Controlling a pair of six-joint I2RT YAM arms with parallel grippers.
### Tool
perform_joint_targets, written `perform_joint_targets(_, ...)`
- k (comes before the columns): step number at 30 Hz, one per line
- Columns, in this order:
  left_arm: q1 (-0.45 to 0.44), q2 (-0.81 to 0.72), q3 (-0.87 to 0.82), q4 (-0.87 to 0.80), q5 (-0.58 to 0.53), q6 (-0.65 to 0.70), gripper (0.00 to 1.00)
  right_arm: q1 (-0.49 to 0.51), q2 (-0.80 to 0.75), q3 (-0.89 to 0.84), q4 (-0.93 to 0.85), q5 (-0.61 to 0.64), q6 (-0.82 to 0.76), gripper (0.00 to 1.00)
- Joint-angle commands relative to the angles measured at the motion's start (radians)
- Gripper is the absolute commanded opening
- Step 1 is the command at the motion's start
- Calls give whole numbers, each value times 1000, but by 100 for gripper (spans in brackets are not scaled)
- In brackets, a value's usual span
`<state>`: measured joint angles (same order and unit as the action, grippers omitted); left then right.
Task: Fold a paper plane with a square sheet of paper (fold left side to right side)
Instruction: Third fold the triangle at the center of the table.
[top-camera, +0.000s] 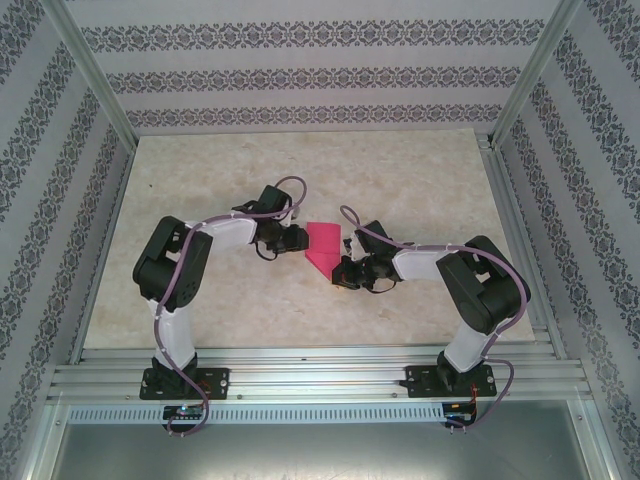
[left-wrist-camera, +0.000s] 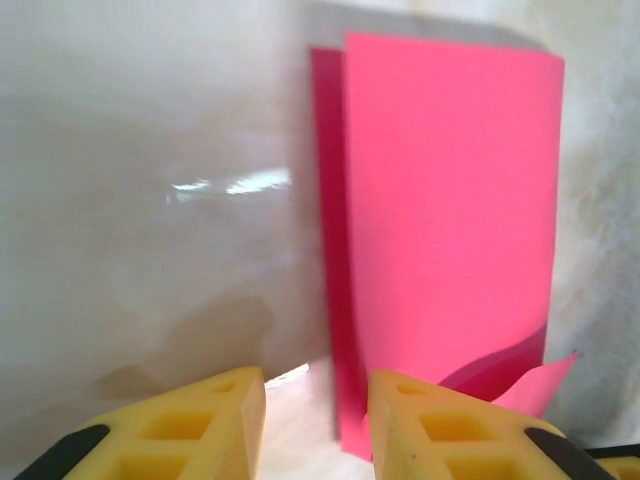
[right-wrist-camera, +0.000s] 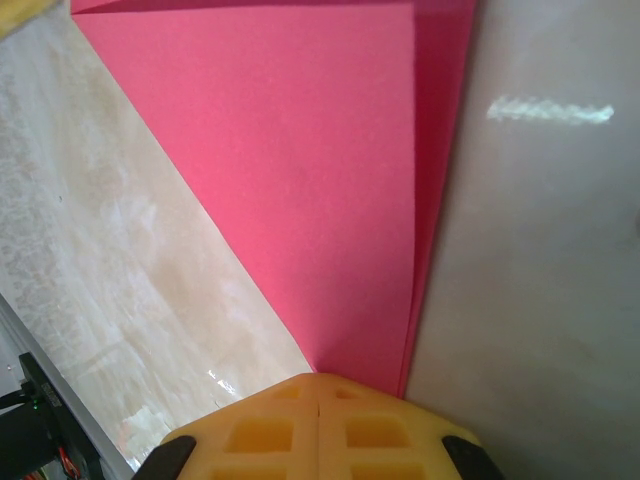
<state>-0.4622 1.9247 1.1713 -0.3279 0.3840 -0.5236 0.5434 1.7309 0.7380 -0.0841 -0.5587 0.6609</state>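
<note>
top: part-folded pink square sheet of paper (top-camera: 322, 243) lies between left gripper (top-camera: 296, 240) and right gripper (top-camera: 344, 272). 
left wrist: jaws apart, released, sheet (left-wrist-camera: 450, 200) just ahead; the loose flap could spring open. 
right wrist: fingers (right-wrist-camera: 270, 430) clenched at the sheet's point (right-wrist-camera: 320, 180); any drag could skew the crease.

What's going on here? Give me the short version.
A pink sheet of paper is being folded in the middle of the table. It lies partly folded, with layers overlapping and one end narrowing to a point. The left gripper stands open at one edge. The right gripper is shut, its tips at the pointed end; whether it pinches the paper is unclear.
</note>
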Motion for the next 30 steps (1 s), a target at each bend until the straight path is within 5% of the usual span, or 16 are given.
perform_joint_targets(1,30,-129,-36,-4,-19,13,34,9,70,-47,-185,186,-8,0)
perform_joint_targets(10,-73,-164,-67,66,143,-24,32,8,69,-38,-190,197,-6,0)
perform_joint_targets(21,-129,30,18,52,78,3,30,10,39,-40,-181,204,9,0)
perform_joint_targets(30,-128,76,-12,53,24,15,29,27,-131,-44,-134,209,112,0)
